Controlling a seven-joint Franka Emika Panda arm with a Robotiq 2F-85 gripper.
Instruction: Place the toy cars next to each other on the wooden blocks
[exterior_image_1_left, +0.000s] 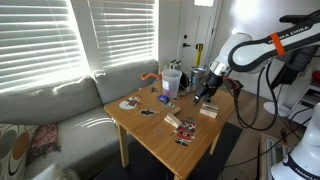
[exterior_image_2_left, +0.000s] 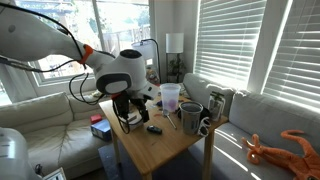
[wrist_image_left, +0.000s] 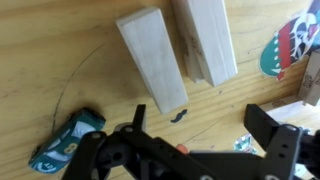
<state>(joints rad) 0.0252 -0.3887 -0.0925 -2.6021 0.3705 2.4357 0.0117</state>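
Note:
Two pale wooden blocks (wrist_image_left: 175, 45) lie side by side on the wooden table; they also show in an exterior view (exterior_image_1_left: 208, 111). A tiny blue toy car (wrist_image_left: 66, 140) lies on the table, apart from the blocks, outside one of my fingers. My gripper (wrist_image_left: 200, 122) is open and empty, hovering just above the table beside the nearer block's end; it shows in both exterior views (exterior_image_1_left: 207, 93) (exterior_image_2_left: 130, 112). A small dark object (exterior_image_2_left: 154, 129), possibly the dark car, lies on the table near the gripper.
A clear cup (exterior_image_2_left: 170, 96) and a dark mug (exterior_image_2_left: 190, 116) stand near the table's back edge. A flat red-and-white cutout lies near the front edge. A colourful festive cutout (wrist_image_left: 292, 45) sits by the blocks. A sofa (exterior_image_1_left: 50, 105) flanks the table.

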